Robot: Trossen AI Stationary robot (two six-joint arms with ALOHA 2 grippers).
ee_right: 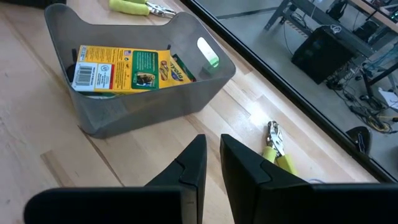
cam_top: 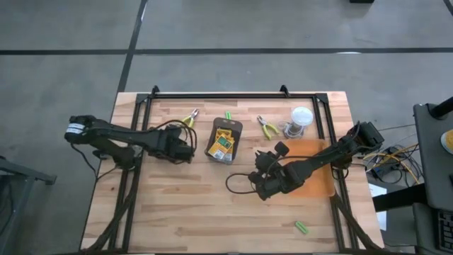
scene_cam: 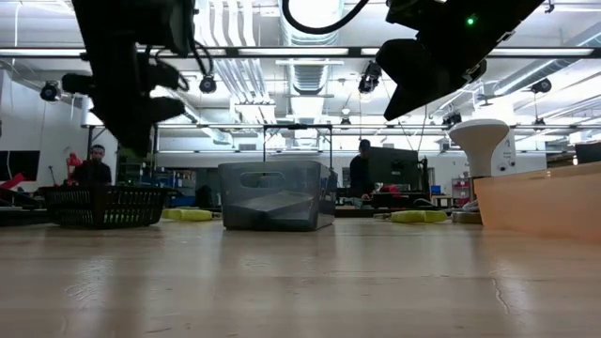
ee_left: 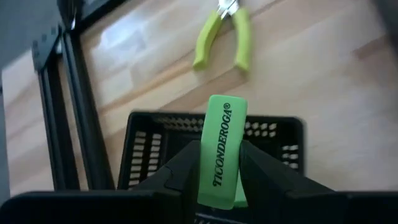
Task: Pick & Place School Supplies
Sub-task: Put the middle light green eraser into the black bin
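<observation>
My left gripper (ee_left: 219,157), at the table's left (cam_top: 185,147), is shut on a bright-green stick (ee_left: 222,121) printed TICONDEROGA, above a black mesh basket (ee_left: 155,155). The dark grey tray (cam_top: 224,139) at the middle holds yellow-and-green crayon boxes (ee_right: 124,68), and another green stick (ee_right: 208,53) lies just behind it. One pair of yellow-green pliers (cam_top: 190,118) lies left of the tray, a second (cam_top: 267,127) to its right. A green stick (cam_top: 302,227) lies near the front right. My right gripper (ee_right: 213,155) hangs shut, holding nothing, right of the tray (cam_top: 260,180). My left gripper pinches the green stick by its two long sides (ee_left: 204,171) between the two fingers. The fingers lie along the stick and slant downward. The stick's printed end juts out past the fingertips; it is lifted clear, over the black basket.
A clear jar with a white lid (cam_top: 300,120) stands at the far right. A flat orange tray (cam_top: 315,177) lies under my right arm. A black frame (cam_top: 233,94) runs along the table's far and side edges. Bare wood spreads along the near edge.
</observation>
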